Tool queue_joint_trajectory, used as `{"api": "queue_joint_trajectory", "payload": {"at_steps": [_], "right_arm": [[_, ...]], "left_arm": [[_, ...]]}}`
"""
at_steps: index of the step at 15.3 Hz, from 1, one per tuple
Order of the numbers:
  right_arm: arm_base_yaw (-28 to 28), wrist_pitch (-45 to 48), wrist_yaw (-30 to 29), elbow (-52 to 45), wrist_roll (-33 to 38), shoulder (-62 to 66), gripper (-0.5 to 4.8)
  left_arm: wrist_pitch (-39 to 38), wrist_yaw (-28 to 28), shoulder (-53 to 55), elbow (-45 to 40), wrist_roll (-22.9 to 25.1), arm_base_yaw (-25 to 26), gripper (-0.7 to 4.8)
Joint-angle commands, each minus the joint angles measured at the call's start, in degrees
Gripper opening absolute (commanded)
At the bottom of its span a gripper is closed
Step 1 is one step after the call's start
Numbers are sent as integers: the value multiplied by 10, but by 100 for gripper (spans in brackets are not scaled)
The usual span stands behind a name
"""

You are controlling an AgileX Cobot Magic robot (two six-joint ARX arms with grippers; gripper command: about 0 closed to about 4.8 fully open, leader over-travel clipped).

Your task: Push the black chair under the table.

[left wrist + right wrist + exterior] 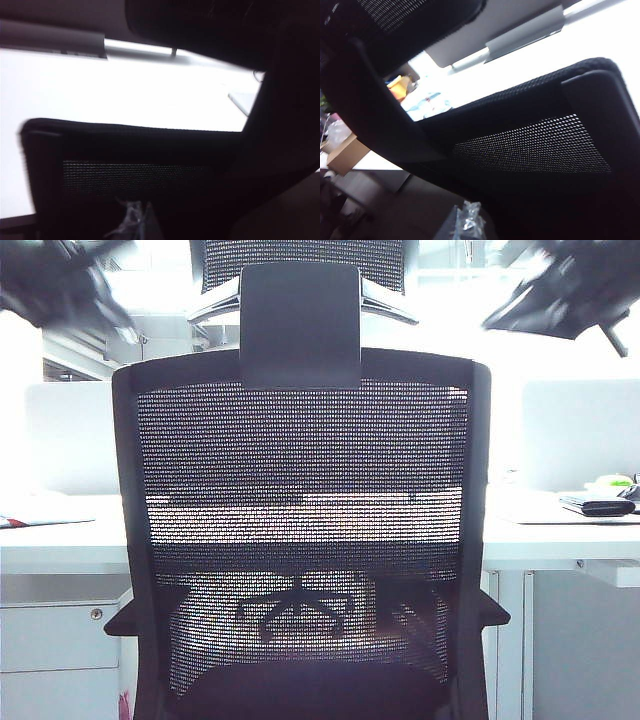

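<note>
Both grippers, L point(65, 285) & R point(575, 290), above 1 black chair point(300, 490), 1 table point(60, 540)

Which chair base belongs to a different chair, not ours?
The star-shaped base seen faintly through the black chair's mesh back belongs to another chair beyond. Both blurred grippers, left and right, hover above.

Black chair point(300, 540) blocks table point(60, 540) front; left gripper point(60, 285), right gripper point(570, 290) in free air above.

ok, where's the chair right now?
Exterior view: the chair fills the centre, back toward the camera, facing the table just beyond it. The left gripper and right gripper hang blurred by its top corners.
</note>
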Motion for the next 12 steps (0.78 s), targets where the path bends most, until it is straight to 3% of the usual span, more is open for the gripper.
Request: {"api": "queue_joint_trajectory", "payload": {"at_steps": [1, 5, 8, 12], "right_arm": [[1, -38, 14, -33, -5, -85, -5], [1, -116, 94, -94, -22, -226, -5], [1, -144, 144, -153, -34, -312, -5], [1, -145, 172, -213, -34, -405, -1]], "left_arm": [[-8, -55, -103, -67, 14, 1, -6], [-89, -147, -255, -143, 14, 1, -6], [-115, -151, -343, -185, 13, 1, -6], [-208, -151, -452, -207, 13, 1, -6]]}}
